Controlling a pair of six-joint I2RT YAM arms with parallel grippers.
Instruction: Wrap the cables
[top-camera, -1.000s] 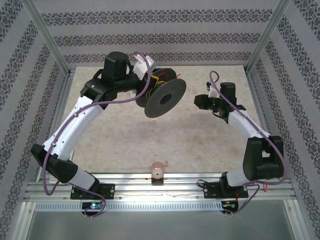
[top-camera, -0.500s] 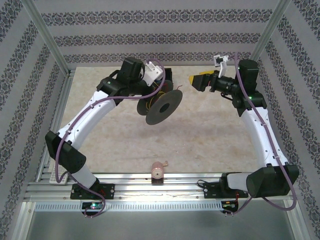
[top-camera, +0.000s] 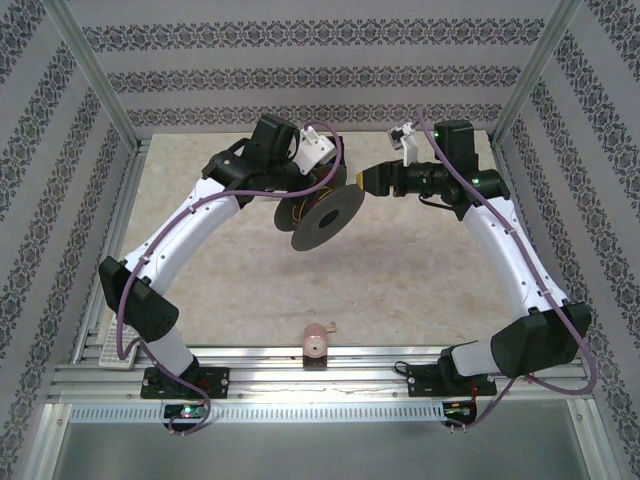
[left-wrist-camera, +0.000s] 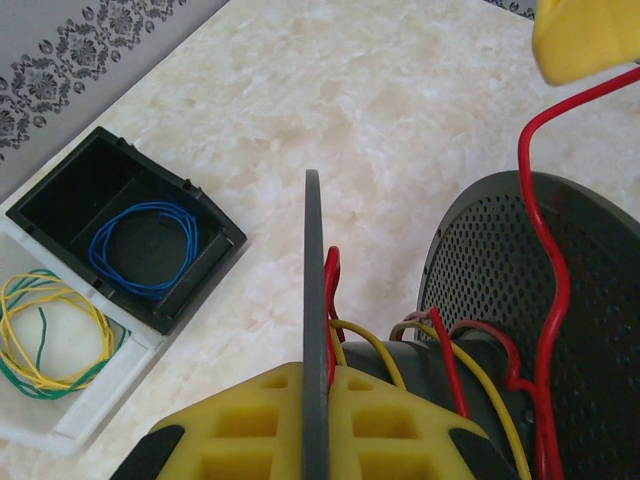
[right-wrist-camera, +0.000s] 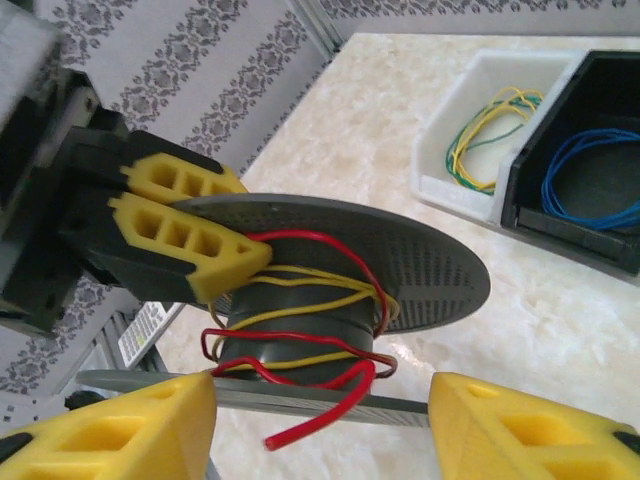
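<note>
Right claw (right-wrist-camera: 320, 420) has swung in, open astride the red wire (right-wrist-camera: 300, 429); left claw (left-wrist-camera: 315, 400) clamps the spool (right-wrist-camera: 400, 255); regrasp likely next.

You could read no text, label, number or brand anywhere. The walls (top-camera: 320, 78) at twelve o'clock bore only ornament.

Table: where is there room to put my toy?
The table's middle is bare, from the spool down to the near rail. Crowded around the spool: left gripper holding it, right gripper beside it, black bin and white bin nearby.
</note>
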